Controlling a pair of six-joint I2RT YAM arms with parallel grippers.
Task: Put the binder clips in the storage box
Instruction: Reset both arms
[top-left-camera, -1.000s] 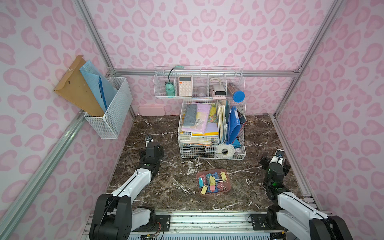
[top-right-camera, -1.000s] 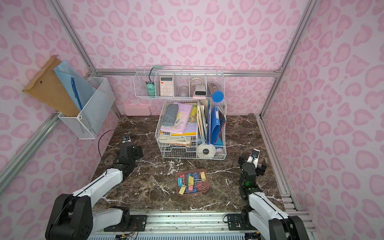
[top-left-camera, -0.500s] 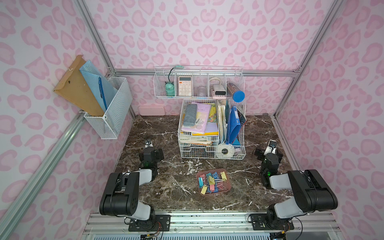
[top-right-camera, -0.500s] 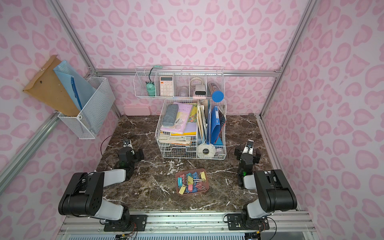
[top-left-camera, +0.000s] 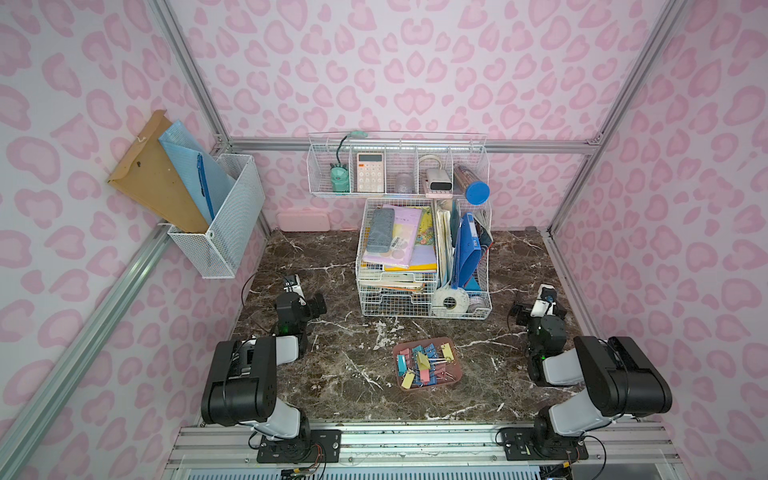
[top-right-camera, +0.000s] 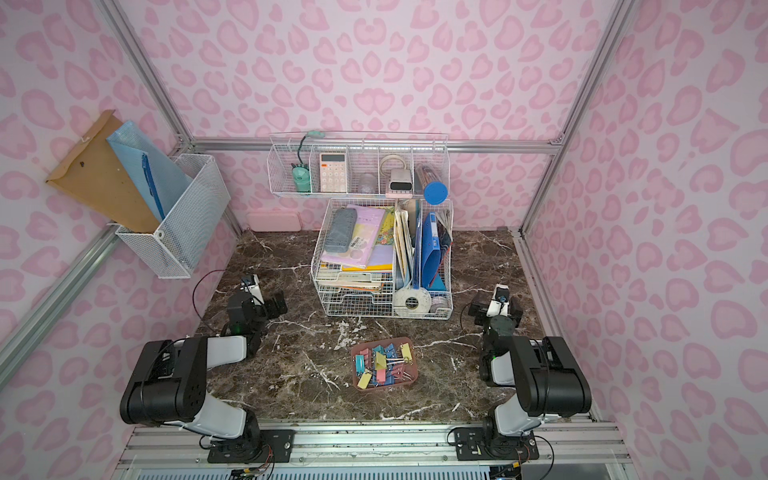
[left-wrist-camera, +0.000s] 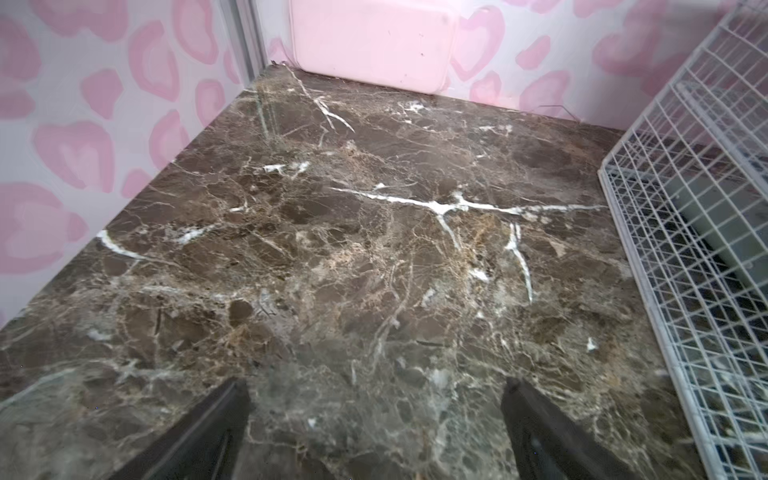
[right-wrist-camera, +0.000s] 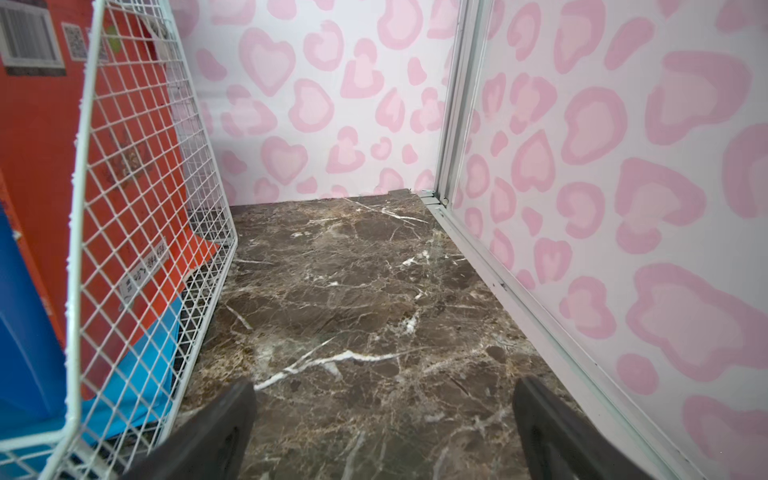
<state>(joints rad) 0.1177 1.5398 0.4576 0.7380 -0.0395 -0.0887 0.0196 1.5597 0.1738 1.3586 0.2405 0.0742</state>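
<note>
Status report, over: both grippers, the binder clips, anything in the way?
Left gripper open, empty. Right gripper open, empty. Binder clips in the storage box, none seen outside. Nothing in the way.

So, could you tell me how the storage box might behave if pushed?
The storage box looks shallow and flat-bottomed, so it would probably slide rather than tip. The binder clips heaped inside likely add weight and may shift.

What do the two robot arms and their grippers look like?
The left arm and right arm have boxy black housings joined by light grey links, with thin black cables and a small green light near each wrist. The left gripper and right gripper have dark, flat fingers.
</note>
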